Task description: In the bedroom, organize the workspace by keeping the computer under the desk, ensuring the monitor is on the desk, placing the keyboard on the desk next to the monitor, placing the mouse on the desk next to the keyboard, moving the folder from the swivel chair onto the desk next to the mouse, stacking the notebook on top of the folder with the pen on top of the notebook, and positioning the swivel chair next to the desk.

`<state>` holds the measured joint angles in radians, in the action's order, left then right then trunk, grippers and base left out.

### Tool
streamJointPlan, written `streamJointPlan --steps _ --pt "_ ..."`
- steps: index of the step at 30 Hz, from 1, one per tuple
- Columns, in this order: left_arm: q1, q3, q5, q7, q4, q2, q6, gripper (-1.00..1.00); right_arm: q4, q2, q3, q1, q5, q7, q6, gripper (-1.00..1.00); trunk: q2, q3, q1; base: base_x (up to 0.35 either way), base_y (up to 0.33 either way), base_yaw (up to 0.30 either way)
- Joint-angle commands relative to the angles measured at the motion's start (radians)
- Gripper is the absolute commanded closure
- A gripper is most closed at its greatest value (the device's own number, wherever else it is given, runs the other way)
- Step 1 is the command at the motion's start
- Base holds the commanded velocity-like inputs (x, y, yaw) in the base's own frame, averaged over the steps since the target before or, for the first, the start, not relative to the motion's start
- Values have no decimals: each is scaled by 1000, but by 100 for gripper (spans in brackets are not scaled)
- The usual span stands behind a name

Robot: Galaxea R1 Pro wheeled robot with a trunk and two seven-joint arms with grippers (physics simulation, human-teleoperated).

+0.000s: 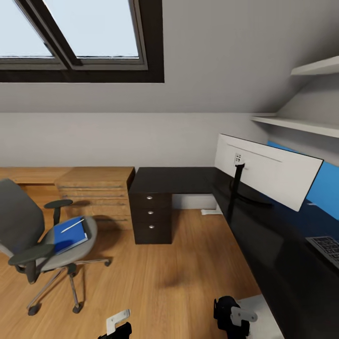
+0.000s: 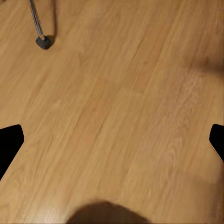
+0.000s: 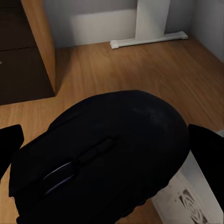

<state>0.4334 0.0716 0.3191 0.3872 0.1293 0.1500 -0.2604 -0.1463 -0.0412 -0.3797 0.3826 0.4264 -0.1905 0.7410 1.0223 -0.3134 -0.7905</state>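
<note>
Right wrist: black rounded mouse [image 3: 107,154]

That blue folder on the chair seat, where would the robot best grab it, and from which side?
Probably by the folder's front edge, the one toward the chair's open front. It lies flat on the seat with armrests at both sides and the backrest behind, so the front is the free approach. A pen lies on top, so lifting level seems wise.
</note>
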Motion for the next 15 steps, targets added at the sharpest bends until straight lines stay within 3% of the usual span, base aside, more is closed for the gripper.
streamJointPlan --steps 1,15 --pt "1 8 8 4 0 0 -3 -100 1 0 -8 1 6 -3 3 100 1 -1 -1 320 57 4" --pt "1 7 9 4 0 -1 -3 -100 2 2 -8 1 5 -1 3 100 1 -1 -1 319 104 1"
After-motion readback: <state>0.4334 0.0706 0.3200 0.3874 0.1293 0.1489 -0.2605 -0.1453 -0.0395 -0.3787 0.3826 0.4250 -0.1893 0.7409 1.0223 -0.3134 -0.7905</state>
